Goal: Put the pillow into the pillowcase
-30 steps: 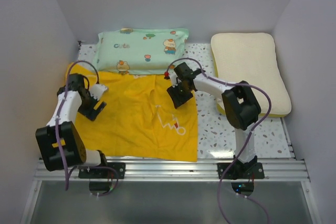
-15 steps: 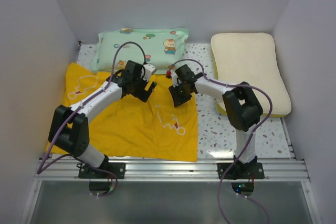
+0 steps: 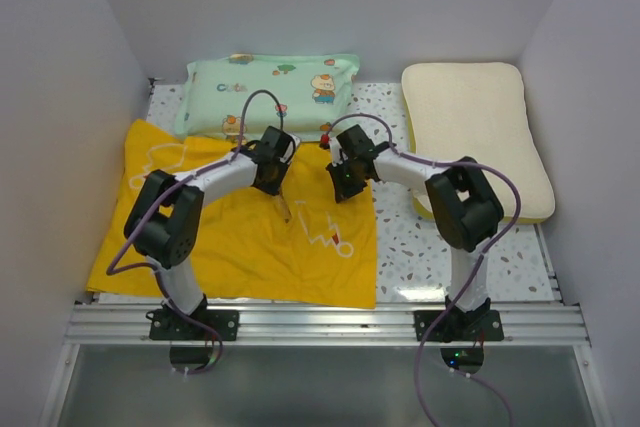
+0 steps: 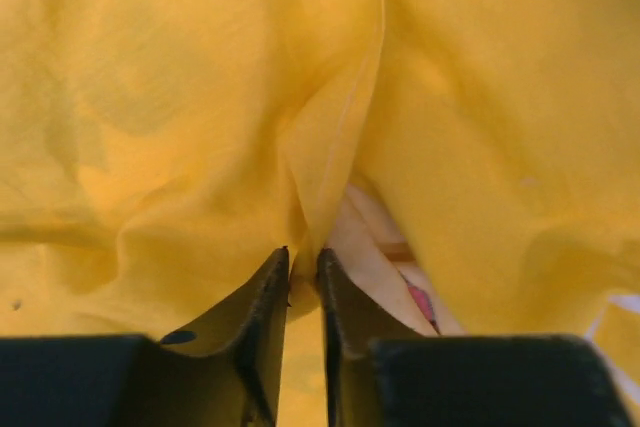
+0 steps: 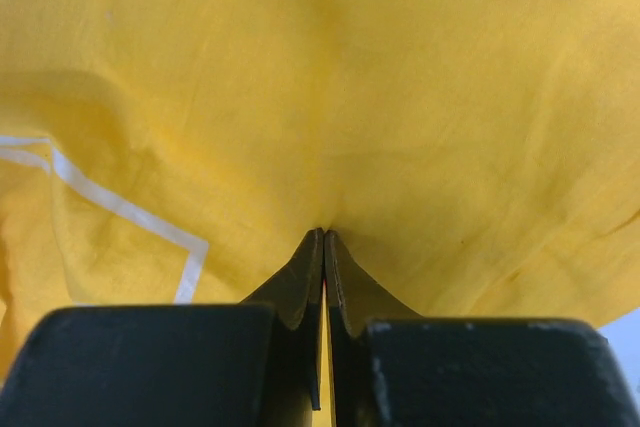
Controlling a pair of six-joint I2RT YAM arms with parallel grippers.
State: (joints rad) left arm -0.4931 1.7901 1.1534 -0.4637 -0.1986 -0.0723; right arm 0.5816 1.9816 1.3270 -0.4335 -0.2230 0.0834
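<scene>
The yellow pillowcase lies spread on the left half of the table, with thin white line marks facing up. My left gripper reaches across it near its far edge. In the left wrist view the left gripper is closing on a raised fold of the pillowcase. My right gripper is at the pillowcase's far right part. Close up, the right gripper is shut with the pillowcase pinched at its tips. The cream-white pillow lies flat at the right, apart from both grippers.
A mint-green cartoon-print pillow lies along the back, just beyond the pillowcase's far edge. White walls close in the left, back and right sides. Speckled tabletop shows between the pillowcase and the cream pillow. A metal rail runs along the near edge.
My left arm swung from the pillowcase's left side to its far middle and began closing on a fold. My right gripper closed on the fabric where it stood.
</scene>
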